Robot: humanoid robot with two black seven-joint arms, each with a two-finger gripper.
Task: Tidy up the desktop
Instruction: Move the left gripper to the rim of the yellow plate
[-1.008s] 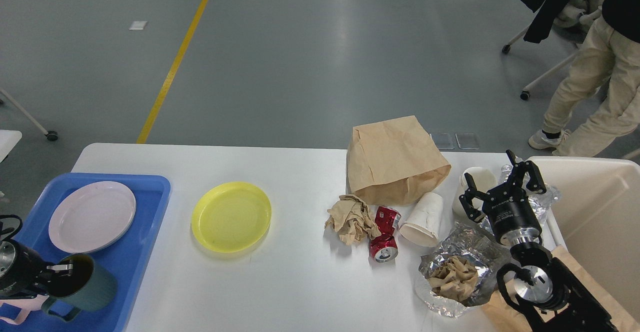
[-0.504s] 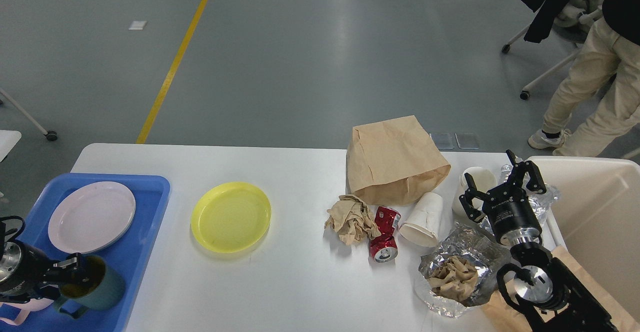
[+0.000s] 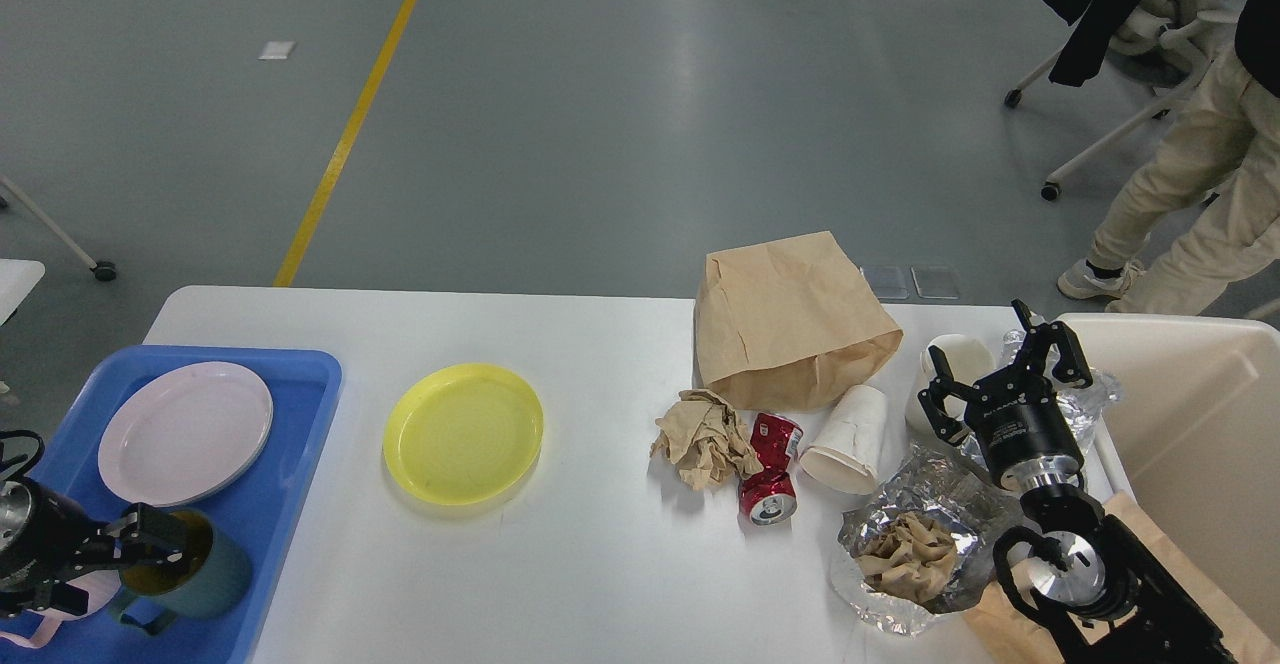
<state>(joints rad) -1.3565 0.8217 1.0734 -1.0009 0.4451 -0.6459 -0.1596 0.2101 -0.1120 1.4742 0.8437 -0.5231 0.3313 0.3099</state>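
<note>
We saw the desktop [image 3: 600, 564] with a blue tray [image 3: 300, 384] at left holding 1 pale plate [image 3: 185, 432] and a green mug [image 3: 195, 569]; our left gripper [image 3: 135, 549] touched its rim, and our right gripper [image 3: 1005, 382] hovered spread.

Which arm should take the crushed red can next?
Right. The right gripper hangs open among the rubbish, near the red can and next to the cream bin. The left gripper is at the green mug on the blue tray, far off.

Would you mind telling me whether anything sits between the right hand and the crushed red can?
Yes: the tipped white paper cup lies on the desktop between the open right hand and the red can.
</note>
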